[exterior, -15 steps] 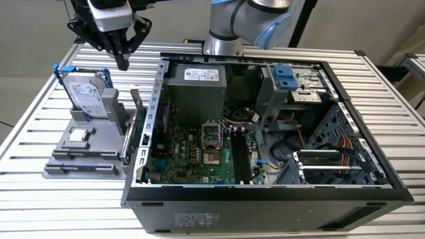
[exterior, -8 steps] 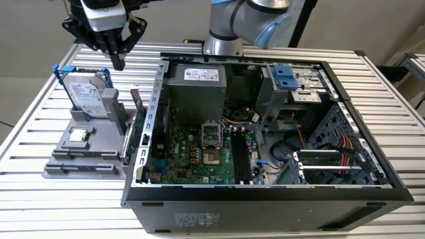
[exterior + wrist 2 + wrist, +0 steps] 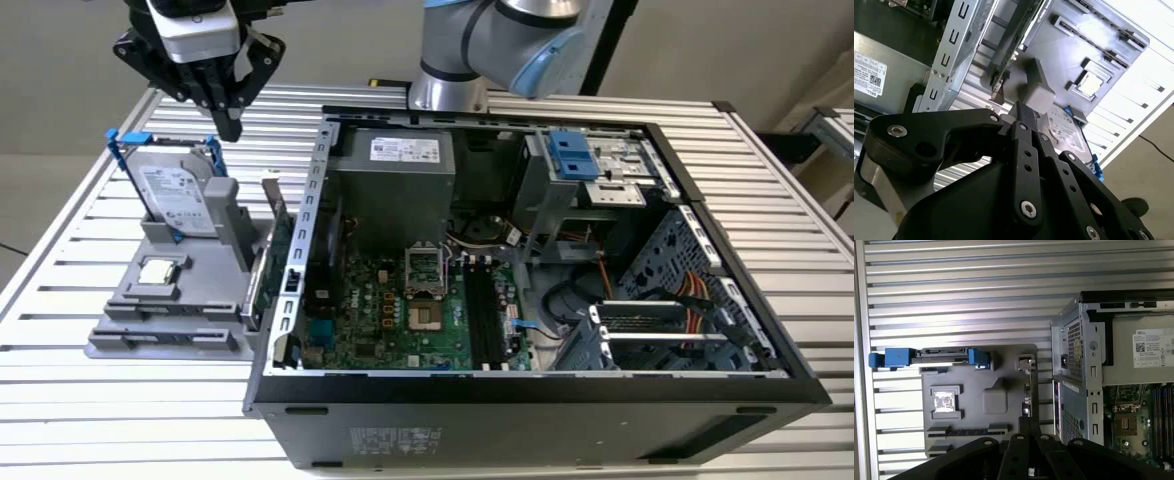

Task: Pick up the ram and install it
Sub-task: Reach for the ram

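The ram (image 3: 276, 225) is a slim dark board standing on edge in the grey holder (image 3: 167, 300), at its front end. In both wrist views I look along its thin edge (image 3: 1015, 44) (image 3: 1027, 392). My gripper (image 3: 230, 128) hangs above the holder's far end, over the top of the hard drive (image 3: 180, 195), well above the ram. Its black fingers are shut with nothing between them (image 3: 1021, 107) (image 3: 1029, 424). Long memory slots (image 3: 483, 310) lie on the green motherboard inside the case.
A square silver CPU chip (image 3: 160, 270) lies in the holder in front of the blue-framed hard drive. The case's metal wall (image 3: 304, 250) rises right beside the holder. The arm's base (image 3: 447, 90) stands behind the case. Ribbed table (image 3: 80, 400) surrounds everything.
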### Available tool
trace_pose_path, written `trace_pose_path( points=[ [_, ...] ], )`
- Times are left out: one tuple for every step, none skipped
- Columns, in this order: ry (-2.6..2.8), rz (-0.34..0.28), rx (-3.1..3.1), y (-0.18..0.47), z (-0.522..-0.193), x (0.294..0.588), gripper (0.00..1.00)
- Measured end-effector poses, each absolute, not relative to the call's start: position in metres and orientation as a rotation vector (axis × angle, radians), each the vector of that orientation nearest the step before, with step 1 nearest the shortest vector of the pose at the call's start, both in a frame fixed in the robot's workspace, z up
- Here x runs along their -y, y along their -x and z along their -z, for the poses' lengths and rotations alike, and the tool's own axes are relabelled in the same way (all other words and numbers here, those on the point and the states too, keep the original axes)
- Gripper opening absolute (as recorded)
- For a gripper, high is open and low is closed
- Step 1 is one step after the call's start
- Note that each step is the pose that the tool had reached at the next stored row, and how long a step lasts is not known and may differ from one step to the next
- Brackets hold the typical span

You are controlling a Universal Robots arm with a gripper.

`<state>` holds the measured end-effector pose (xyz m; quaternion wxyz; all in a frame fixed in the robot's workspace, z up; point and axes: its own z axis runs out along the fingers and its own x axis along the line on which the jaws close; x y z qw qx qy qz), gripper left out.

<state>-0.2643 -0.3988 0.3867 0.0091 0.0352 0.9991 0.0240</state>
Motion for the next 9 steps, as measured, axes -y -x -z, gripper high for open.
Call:
trace_pose_path(
  points=[
    [-0.110,-0.075,-3.121,0.2654,-0.3867,0.3988,0.00],
    [-0.110,-0.075,-3.121,0.2665,-0.3867,0.3988,0.00],
    [-0.110,-0.075,-3.121,0.2675,-0.3867,0.3988,0.00],
    [-0.110,-0.075,-3.121,0.2685,-0.3867,0.3988,0.00],
    [-0.110,-0.075,-3.121,0.2694,-0.3866,0.3988,0.00],
    [-0.110,-0.075,-3.121,0.2703,-0.3866,0.3988,0.00],
    [-0.110,-0.075,-3.121,0.2711,-0.3865,0.3988,0.00],
    [-0.110,-0.075,-3.121,0.2719,-0.3864,0.3988,0.00],
    [-0.110,-0.075,-3.121,0.2724,-0.3863,0.3988,0.00]
  ],
)
